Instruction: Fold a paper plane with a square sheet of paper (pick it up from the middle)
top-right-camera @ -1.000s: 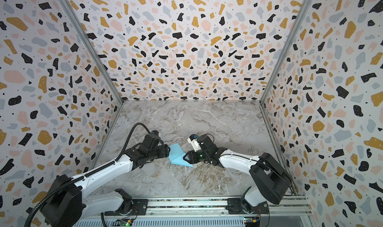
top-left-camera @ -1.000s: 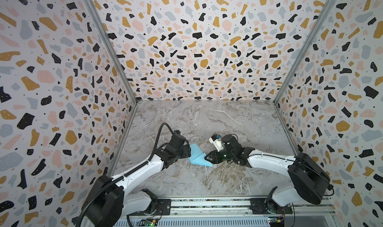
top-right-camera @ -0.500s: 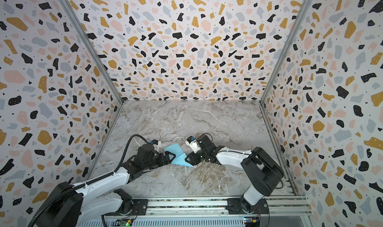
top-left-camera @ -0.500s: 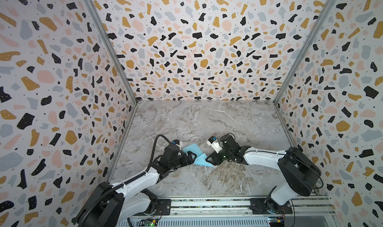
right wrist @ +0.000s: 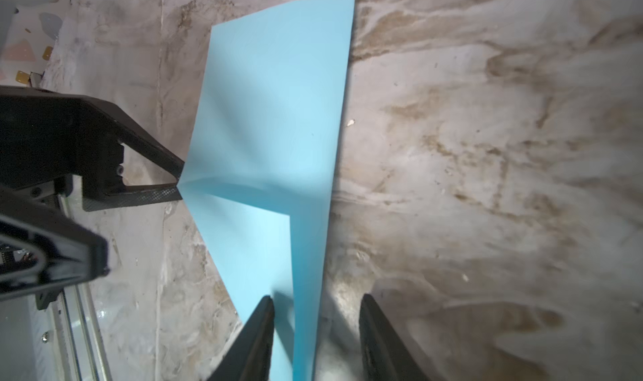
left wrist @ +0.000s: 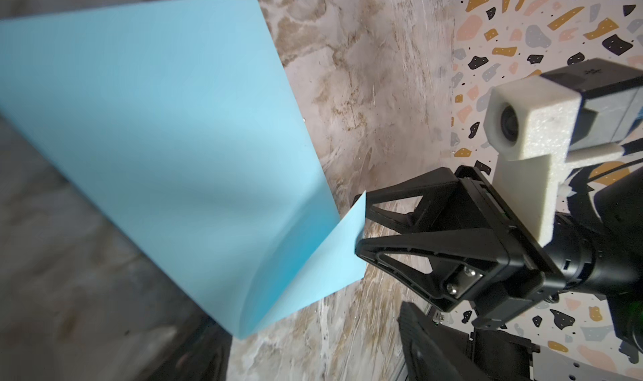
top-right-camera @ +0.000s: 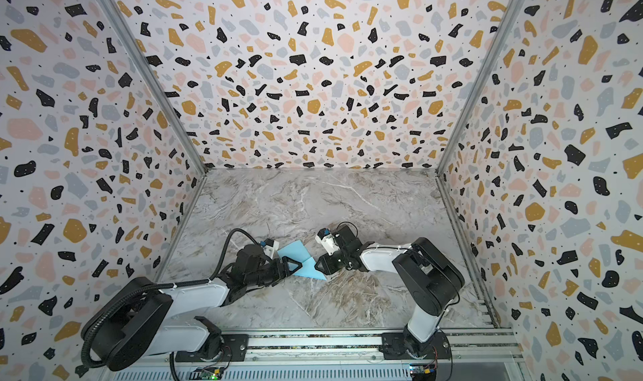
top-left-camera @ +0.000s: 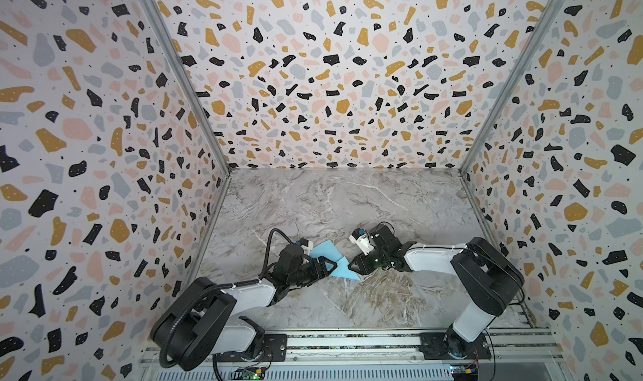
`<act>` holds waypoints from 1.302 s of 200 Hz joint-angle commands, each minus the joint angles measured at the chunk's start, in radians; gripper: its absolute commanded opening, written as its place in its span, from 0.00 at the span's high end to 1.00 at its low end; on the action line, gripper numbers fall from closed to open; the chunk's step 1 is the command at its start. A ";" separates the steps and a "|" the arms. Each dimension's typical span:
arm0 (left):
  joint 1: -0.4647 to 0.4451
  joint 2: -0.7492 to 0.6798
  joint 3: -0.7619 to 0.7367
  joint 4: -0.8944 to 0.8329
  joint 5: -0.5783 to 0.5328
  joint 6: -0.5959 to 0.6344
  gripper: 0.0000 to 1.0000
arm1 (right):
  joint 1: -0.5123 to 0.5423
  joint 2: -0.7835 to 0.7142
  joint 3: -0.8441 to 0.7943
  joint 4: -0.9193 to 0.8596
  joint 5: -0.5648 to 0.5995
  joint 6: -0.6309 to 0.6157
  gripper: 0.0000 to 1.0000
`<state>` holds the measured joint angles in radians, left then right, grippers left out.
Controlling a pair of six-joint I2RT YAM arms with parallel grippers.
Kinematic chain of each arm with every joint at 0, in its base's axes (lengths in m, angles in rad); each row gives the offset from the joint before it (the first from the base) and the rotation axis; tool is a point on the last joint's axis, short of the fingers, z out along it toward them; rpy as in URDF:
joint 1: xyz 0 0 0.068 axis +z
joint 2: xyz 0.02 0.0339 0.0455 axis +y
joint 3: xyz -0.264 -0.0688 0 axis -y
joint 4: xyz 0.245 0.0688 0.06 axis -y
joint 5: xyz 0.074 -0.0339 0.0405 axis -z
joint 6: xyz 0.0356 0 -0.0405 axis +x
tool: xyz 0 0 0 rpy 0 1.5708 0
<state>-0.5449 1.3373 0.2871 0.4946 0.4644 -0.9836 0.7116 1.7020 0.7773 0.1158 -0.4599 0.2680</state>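
Over the last second the left gripper (top-left-camera: 331, 266) has sunk low and slid inward across the sheet (top-left-camera: 344, 270), its forearm now lying close to the tabletop (top-left-camera: 348, 202). The right arm has drawn its elbow back and kept the right gripper (top-left-camera: 352, 266) at the sheet's opposite side. The sheet itself has hardly shifted and sits about midway between the left and right edges, nearer the front edge than the rear. I read this as a corner fold being worked: the larger part lies flat toward the rear left and a smaller flap at the front right is folded over it, slightly raised. The bend between them is a straight fold line, so the nose is begun and the wings are still ahead. The left fingers (right wrist: 153, 192) are spread wide, one tip touching the sheet's edge at the bend, the other off the paper. The right fingers (left wrist: 400, 243) are also apart, with an edge of the folded flap passing loosely between them, clamped on nothing. The sheet is thin, matte and light blue, with straight edges and sharp corners, and limp enough to bow under its own weight. The fingers are black open triangular frames with a woven-looking pad face, and the tabletop is smooth grey marble print, veined in white and brown
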 commanded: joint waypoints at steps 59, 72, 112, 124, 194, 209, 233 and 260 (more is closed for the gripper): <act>0.003 0.037 -0.017 0.187 0.026 -0.038 0.31 | -0.007 0.030 0.027 0.013 -0.011 0.017 0.68; 0.003 0.044 -0.014 0.195 0.023 -0.048 0.33 | -0.007 0.033 0.023 0.016 -0.014 0.023 0.69; 0.003 0.061 -0.021 0.236 0.018 -0.091 0.39 | -0.013 0.040 0.002 0.044 -0.023 0.055 0.71; 0.003 0.068 -0.021 0.236 0.017 -0.095 0.41 | -0.015 0.044 -0.001 0.049 -0.030 0.061 0.71; -0.003 0.075 -0.032 0.255 -0.005 -0.206 0.49 | -0.021 0.056 -0.013 0.065 -0.036 0.081 0.72; -0.007 0.086 -0.032 0.265 -0.015 -0.225 0.51 | -0.021 0.056 -0.015 0.065 -0.038 0.085 0.72; -0.014 0.100 -0.029 0.297 -0.021 -0.248 0.52 | -0.022 0.055 -0.020 0.071 -0.038 0.090 0.72; -0.029 0.126 -0.014 0.315 -0.026 -0.260 0.55 | -0.023 0.057 -0.023 0.076 -0.042 0.095 0.73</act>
<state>-0.5591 1.4418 0.2588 0.7422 0.4541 -1.2224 0.6930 1.7439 0.7689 0.2050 -0.4999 0.3519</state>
